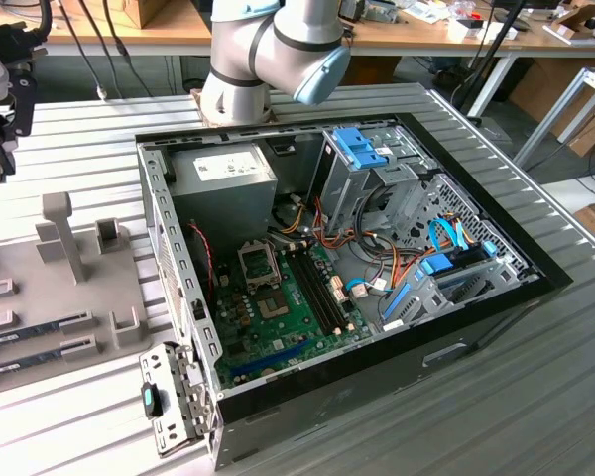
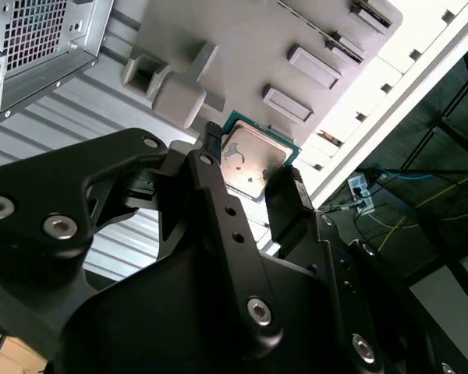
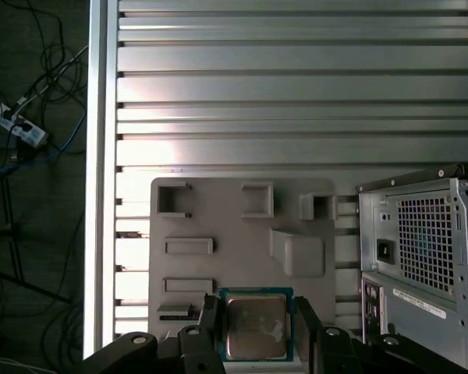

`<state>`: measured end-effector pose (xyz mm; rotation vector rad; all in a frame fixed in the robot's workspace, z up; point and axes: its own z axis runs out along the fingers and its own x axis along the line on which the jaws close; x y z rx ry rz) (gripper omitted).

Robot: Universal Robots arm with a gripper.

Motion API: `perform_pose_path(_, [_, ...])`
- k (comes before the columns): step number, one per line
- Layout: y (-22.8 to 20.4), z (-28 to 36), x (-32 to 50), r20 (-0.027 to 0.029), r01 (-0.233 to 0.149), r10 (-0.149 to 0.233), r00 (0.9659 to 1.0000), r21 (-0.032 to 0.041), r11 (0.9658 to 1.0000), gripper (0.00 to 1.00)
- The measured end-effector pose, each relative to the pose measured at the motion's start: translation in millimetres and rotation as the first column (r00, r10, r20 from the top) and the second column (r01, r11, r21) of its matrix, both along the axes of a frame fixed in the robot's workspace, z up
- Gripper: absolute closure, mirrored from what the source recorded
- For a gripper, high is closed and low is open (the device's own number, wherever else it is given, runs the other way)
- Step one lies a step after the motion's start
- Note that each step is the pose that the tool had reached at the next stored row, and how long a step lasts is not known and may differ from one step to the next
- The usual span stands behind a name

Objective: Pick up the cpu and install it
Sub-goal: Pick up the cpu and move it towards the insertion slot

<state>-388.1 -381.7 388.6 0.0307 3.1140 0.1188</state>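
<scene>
The cpu (image 3: 256, 327), a square chip with a silver metal top and a green rim, sits between my gripper's two black fingers in both wrist views. It hangs above the grey holder tray (image 3: 234, 210), well clear of it. My gripper (image 2: 246, 167) is shut on the cpu (image 2: 253, 156), one fingertip (image 2: 207, 144) on each opposite edge. In the exterior view my gripper (image 1: 5, 109) is high at the far left, away from the open computer case (image 1: 535, 273). The empty metal-framed socket (image 1: 258, 263) lies on the green motherboard inside the case.
The grey tray (image 1: 40, 288) carries upright blocks and long memory sticks (image 1: 40, 327). Inside the case are drive cages with blue clips (image 1: 362, 149), cables and a power supply (image 1: 223, 174). The arm's base (image 1: 238, 94) stands behind the case on the ribbed metal table (image 1: 535, 397).
</scene>
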Motion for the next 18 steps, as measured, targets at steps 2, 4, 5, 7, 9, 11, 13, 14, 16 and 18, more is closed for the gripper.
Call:
perform_pose_path(2, [0.0,0.0,2.0,0.0000,0.000,0.000,1.0000,0.0000,1.0000,0.53])
perform_pose_path(4, [0.0,0.0,3.8,0.0000,0.000,0.000,1.0000,0.0000,1.0000,0.53])
perform_pose_path(5, [0.0,0.0,5.2,0.0000,0.000,0.000,1.0000,0.0000,1.0000,0.53])
perform_pose_path(7, [0.0,0.0,6.6,0.0000,0.000,0.000,1.0000,0.0000,1.0000,0.53])
perform_pose_path(9, [0.0,0.0,8.7,0.0000,0.000,0.000,1.0000,0.0000,1.0000,0.53])
perform_pose_path(11, [0.0,0.0,10.3,0.0000,0.000,0.000,1.0000,0.0000,1.0000,0.53])
perform_pose_path(13, [0.0,0.0,12.1,0.0000,0.000,0.000,1.0000,0.0000,1.0000,0.53])
perform_pose_path(14, [0.0,0.0,12.8,0.0000,0.000,0.000,1.0000,0.0000,1.0000,0.53])
perform_pose_path(16, [0.0,0.0,14.1,-0.0001,0.000,0.000,1.0000,0.0000,1.0000,0.53])
perform_pose_path(18, [0.0,0.0,16.6,0.0000,0.000,0.000,1.0000,0.0000,1.0000,0.53])
